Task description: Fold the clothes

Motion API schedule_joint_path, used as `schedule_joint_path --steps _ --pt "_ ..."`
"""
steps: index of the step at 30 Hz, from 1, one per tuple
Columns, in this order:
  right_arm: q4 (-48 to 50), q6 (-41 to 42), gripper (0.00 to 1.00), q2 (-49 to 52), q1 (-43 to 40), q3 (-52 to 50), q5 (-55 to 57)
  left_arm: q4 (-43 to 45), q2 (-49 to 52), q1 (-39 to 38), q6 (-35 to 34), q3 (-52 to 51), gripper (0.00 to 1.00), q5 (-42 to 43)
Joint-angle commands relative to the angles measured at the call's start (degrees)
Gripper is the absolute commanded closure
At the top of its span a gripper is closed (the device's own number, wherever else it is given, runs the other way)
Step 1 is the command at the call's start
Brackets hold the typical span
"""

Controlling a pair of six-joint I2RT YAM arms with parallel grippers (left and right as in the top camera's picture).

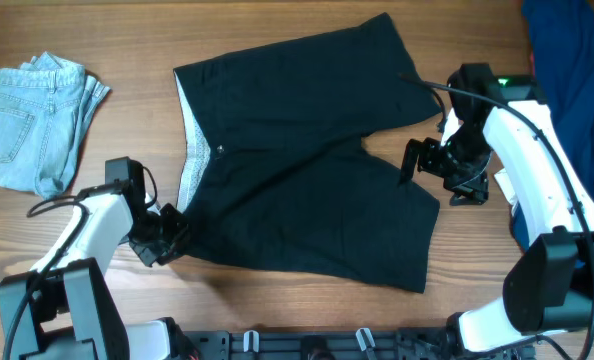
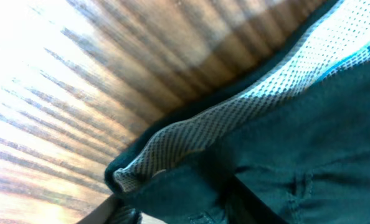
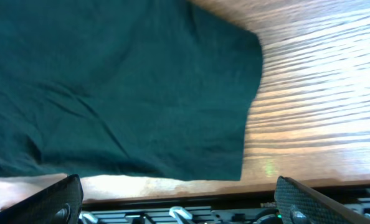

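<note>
Clothes, three items, on a wooden worktop point(image 1: 277, 310), listed from the left edge.

1. Light-blue denim garment point(image 1: 37, 120): far left, folded into a flat rectangle, well apart from the other pieces and from both arms.

2. Left gripper point(image 1: 167, 235): low over the worktop at the near-left corner of the black piece, right at the waistband end. Its wrist view is filled by that corner at very close range, and the fingers are nearly out of frame. Whether it has closed on the cloth cannot be told.

3. Black shorts point(image 1: 307, 170): centre of the worktop, spread mostly flat. The waistband lies to the left and the two wide legs run to the right, one toward the far side and one toward the near side. A strip of pale grey mesh lining point(image 2: 235, 118) shows along the waistband, turned outward. The fabric is plain and matte, with a few shallow creases.

4. Right gripper point(image 1: 417, 160): just beside the right edge of the shorts, near where the legs part. In its wrist view the fingers point(image 3: 60, 199) stand wide apart with nothing between them, above the hem of one leg and bare wood.

5. Navy garment point(image 1: 577, 70): far right corner, with red along its outer edge. It is partly cut off by the frame and partly behind the right arm.
</note>
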Motion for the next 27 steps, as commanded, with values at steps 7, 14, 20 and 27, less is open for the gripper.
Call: schedule_joint_path --steps 7,14,20,27 --pt "3.8 2.9 0.01 -0.5 7.8 -13.1 -12.6 0.8 0.2 0.1 0.2 -1.6 0.96 5.2" --pt "15.6 22.2 0.01 -12.7 9.1 -24.2 -12.4 1.2 0.2 0.1 0.1 -1.6 0.96 5.2" --pt "17.7 40.7 0.00 -35.5 9.2 -36.6 -9.4 1.2 0.2 0.1 0.2 -1.6 0.95 5.2" --pt "18.7 55.6 0.02 -52.4 9.2 -49.4 -11.2 1.3 0.2 0.1 0.3 -1.6 0.94 5.2"
